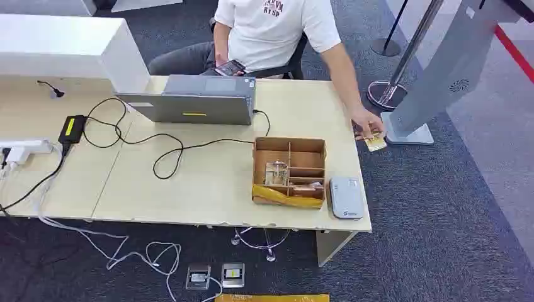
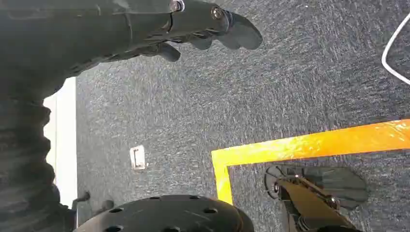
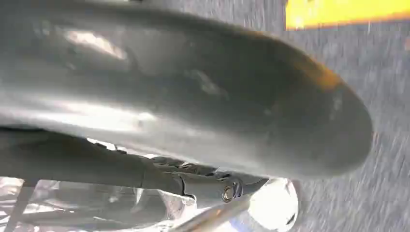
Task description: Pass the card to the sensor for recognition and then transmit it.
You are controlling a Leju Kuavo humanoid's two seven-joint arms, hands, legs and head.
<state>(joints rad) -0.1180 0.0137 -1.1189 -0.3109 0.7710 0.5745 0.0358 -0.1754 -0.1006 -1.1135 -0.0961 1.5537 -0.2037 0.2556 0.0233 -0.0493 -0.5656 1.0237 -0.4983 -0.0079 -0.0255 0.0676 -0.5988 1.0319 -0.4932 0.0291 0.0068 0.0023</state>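
The left hand point(image 2: 193, 29) hangs over the carpet, fingers loosely apart and holding nothing, the right hand's state I cannot tell – the card point(image 1: 375, 143) sits in a person's hand point(image 1: 366, 126) at the table's point(image 1: 189, 182) corner, well apart from the reader point(image 1: 346, 197) – so, by my reckoning, nothing is begun.

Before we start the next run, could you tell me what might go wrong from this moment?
The person's hand holds the card at the table's far right edge, so it could drop onto the carpet. The sensor also sits near the front corner, where a nudge might push it off. The left hand hangs over the floor, far from both.
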